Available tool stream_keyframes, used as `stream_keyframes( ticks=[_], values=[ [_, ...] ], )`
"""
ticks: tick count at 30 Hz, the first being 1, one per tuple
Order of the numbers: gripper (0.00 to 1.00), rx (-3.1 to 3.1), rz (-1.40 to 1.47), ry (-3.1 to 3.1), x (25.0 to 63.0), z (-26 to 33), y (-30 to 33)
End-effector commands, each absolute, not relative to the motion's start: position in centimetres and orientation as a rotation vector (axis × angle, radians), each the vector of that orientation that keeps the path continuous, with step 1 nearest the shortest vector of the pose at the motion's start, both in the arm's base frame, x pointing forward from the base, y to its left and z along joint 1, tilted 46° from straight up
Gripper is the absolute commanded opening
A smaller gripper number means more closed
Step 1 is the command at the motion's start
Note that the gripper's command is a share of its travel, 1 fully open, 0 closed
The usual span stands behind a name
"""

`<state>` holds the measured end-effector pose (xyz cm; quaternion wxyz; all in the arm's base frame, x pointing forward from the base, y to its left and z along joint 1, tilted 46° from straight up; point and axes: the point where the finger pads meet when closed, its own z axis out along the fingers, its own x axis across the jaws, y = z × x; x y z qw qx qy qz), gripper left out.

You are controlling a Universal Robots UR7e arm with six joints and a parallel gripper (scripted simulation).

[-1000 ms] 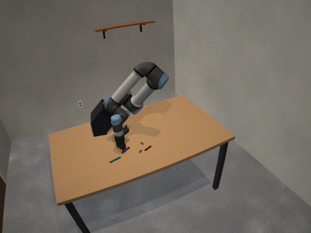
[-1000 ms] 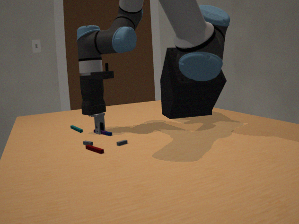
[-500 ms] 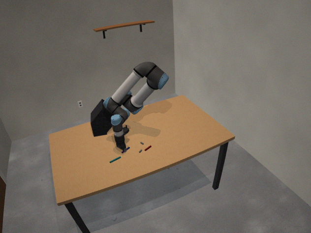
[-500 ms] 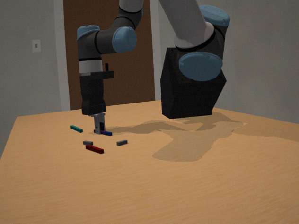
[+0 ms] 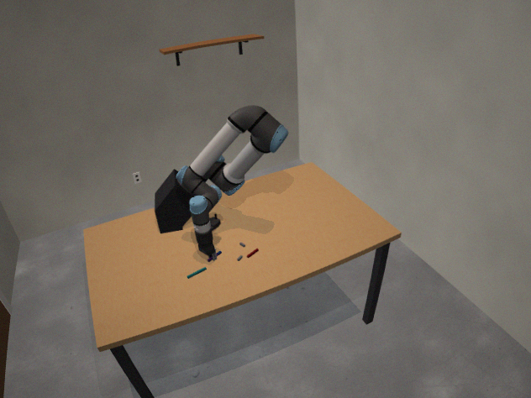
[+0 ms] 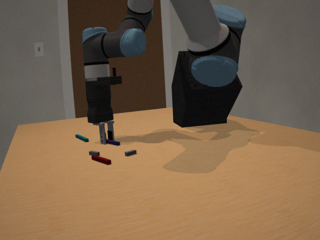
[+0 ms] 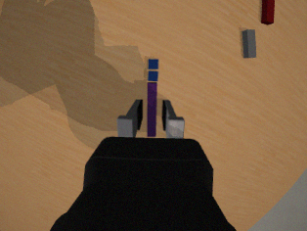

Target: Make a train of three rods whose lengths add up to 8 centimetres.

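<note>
A purple rod (image 7: 152, 108) lies flat on the table between my fingers, with a small gap on each side. Two blue rods (image 7: 153, 70) lie end to end just beyond its far end, in line with it. My gripper (image 7: 152, 109) is open and stands low over the near part of the purple rod. It also shows in the exterior view (image 6: 106, 141), with the purple rod (image 6: 110, 141) and a blue rod (image 6: 116, 143) beside it. In the top view the gripper (image 5: 211, 258) hides most of the purple rod.
A red rod (image 6: 101, 159), two grey rods (image 6: 93, 153) (image 6: 130, 153) and a turquoise rod (image 6: 81, 137) lie apart from the line. The arm's black base block (image 6: 205, 90) stands behind.
</note>
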<state>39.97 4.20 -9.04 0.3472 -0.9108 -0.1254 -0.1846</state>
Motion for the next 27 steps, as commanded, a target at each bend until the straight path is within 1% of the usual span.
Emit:
stream_keyframes(
  ticks=[1, 12, 27],
  values=[
    [0.54, -2.363, -0.48, -0.325, 40.0, -9.0, 4.2],
    [0.54, -2.363, -0.48, -0.325, 39.9, -8.7, 3.8],
    [0.54, -2.363, -0.48, -0.325, 38.5, -5.0, 0.2]
  ],
)
